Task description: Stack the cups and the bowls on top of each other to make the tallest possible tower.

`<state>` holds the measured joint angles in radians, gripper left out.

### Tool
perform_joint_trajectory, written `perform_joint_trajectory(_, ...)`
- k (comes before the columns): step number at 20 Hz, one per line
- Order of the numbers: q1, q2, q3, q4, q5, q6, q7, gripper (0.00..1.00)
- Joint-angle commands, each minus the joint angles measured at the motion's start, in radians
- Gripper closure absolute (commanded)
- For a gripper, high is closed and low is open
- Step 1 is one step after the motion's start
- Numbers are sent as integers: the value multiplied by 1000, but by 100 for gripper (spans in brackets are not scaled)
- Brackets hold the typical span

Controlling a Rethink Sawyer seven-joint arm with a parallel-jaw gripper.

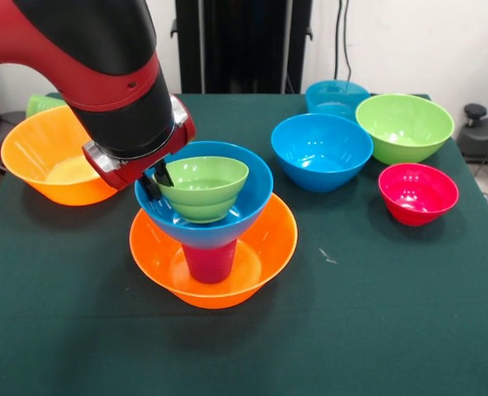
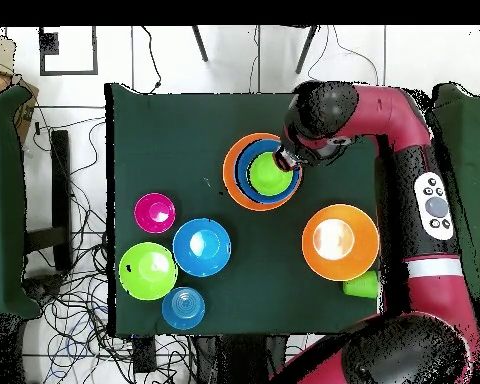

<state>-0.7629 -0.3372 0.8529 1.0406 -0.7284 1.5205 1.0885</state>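
The tower stands mid-table: a wide orange bowl (image 1: pixel 265 247) holds an upright purple-magenta cup (image 1: pixel 209 262), and a blue bowl (image 1: pixel 259 191) rests on the cup. A lime green bowl (image 1: pixel 207 188) sits slightly tilted inside the blue bowl. My gripper (image 1: pixel 157 181) straddles the green bowl's left rim, one finger inside and one outside, shut on it. From overhead, the gripper (image 2: pixel 284 160) is at the right edge of the green bowl (image 2: pixel 268 174), over the orange bowl (image 2: pixel 232 180).
A second orange bowl (image 1: pixel 50 157) sits left of the tower, with a light green cup (image 1: pixel 39 103) behind it. To the right are a blue bowl (image 1: pixel 321 150), a teal bowl (image 1: pixel 336 96), a lime green bowl (image 1: pixel 405 125) and a red-pink bowl (image 1: pixel 418 193).
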Motion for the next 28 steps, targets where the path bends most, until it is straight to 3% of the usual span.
perform_joint_trajectory(1,5,-13,-80,48,-61,-53,-199,100)
perform_joint_trajectory(28,4,-21,-87,73,-57,-65,-171,100)
